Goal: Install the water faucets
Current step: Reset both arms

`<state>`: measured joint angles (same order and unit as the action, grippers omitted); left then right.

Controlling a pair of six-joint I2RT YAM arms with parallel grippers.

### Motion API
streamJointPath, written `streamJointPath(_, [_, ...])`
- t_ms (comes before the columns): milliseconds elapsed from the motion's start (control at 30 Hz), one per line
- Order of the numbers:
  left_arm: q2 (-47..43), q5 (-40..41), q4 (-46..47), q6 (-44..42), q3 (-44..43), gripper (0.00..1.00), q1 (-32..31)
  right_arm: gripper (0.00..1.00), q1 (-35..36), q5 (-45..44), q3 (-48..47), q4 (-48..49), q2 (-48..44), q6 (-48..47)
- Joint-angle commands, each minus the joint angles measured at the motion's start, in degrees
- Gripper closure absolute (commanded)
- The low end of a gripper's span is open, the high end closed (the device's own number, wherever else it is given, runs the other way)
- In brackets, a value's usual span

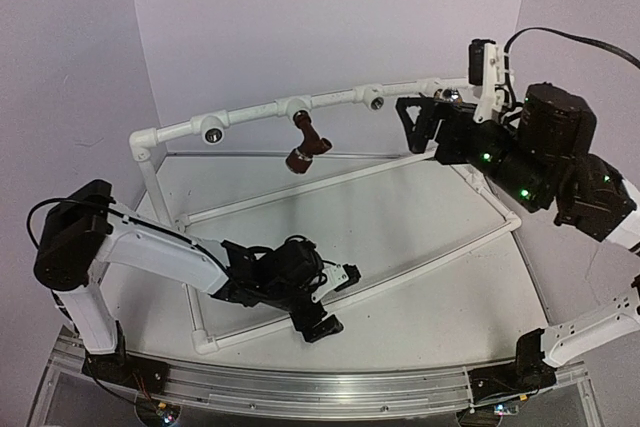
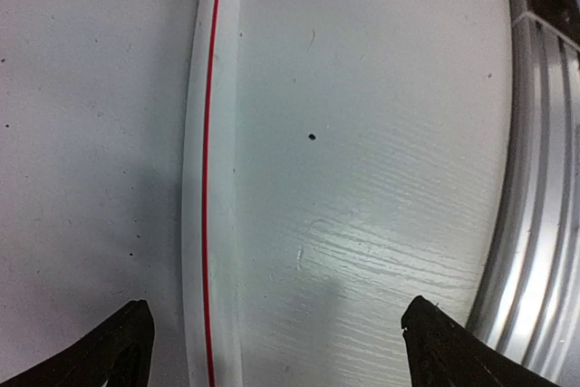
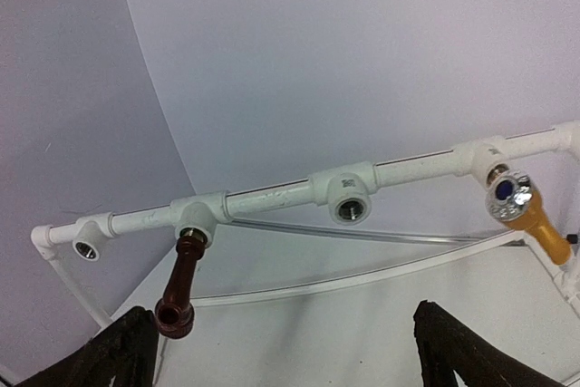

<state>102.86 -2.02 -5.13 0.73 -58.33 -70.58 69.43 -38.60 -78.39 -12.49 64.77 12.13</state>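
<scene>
On the white pipe rail (image 3: 272,195), the yellow-orange faucet (image 3: 524,210) sits in the end socket, up and right of the right gripper (image 3: 281,314), with its long axis slanting down-right. The reddish-brown faucet (image 3: 178,287) hangs further left. Both look seated, perhaps not fully. The right gripper, nearer, gapes empty, as does the left gripper (image 2: 278,305), well apart and low.

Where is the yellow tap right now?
In the right wrist view, the yellow faucet hangs from the white pipe at the far right, beside an empty socket.
</scene>
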Motion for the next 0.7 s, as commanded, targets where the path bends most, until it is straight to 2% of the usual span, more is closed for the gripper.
streamJointPath(0, [-12.7,-4.0,-2.2,5.3,0.8,0.00,-0.3,0.02,0.0,-3.0,-2.4,-9.9,-2.1,-6.7])
streamJointPath(133, [-26.7,-13.2,-3.2,10.2,3.8,0.00,-0.4,0.02,0.0,-2.1,-3.2,-11.5,-5.8,-11.0])
streamJointPath(233, [-36.2,-19.7,-5.6,12.6,2.7,0.00,-0.4,0.02,0.0,-1.0,-5.4,-11.1,-8.1,-15.4])
streamJointPath(367, [-44.6,-20.4,-7.7,14.3,-3.3,0.00,-0.4,0.02,0.0,1.6,-7.4,-7.4,-10.2,-20.7])
streamJointPath(433, [-47.2,-17.1,-7.8,13.5,-7.7,0.00,-0.5,0.02,0.0,2.7,-7.3,-5.1,-10.9,-22.4])
streamJointPath(600, [-50.0,1.4,-8.2,9.1,-16.9,0.00,-0.4,0.02,-0.1,3.9,-7.8,-1.6,-11.2,-24.8])
streamJointPath(667, [-49.9,5.9,-8.2,7.2,-19.9,0.00,-0.5,0.02,-0.1,4.2,-8.0,-0.6,-11.2,-25.3])
